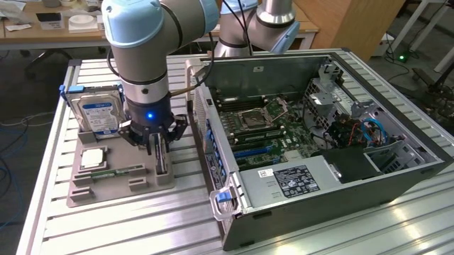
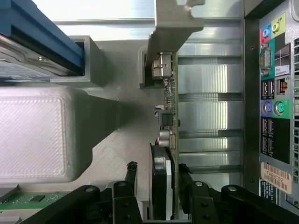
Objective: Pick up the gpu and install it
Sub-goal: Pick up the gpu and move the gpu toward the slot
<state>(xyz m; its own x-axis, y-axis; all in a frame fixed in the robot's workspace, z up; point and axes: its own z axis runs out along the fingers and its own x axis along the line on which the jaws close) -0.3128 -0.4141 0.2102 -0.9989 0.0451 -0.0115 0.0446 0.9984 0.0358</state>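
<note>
The gpu (image 1: 161, 161) stands on edge in a slot of the grey parts holder (image 1: 120, 187), to the exterior view's left of the open computer case (image 1: 319, 133). In the wrist view the gpu (image 2: 169, 116) is a thin green board with a black fan and a silver bracket (image 2: 175, 23) at its far end. My gripper (image 1: 159, 151) is down over it, with the jaws on either side of the card's near end. The gripper (image 2: 159, 170) is open. One black finger (image 2: 132, 171) stands clear of the fan side. The other finger (image 2: 184, 173) is close to the board's back.
The holder also carries a hard drive (image 1: 99, 114) with a blue-white label, a square processor (image 1: 92, 158) and a small green memory stick (image 1: 114, 172). The case lies on its side with the motherboard (image 1: 269, 125) exposed. Its rear port panel (image 2: 273, 93) is close beside the gpu.
</note>
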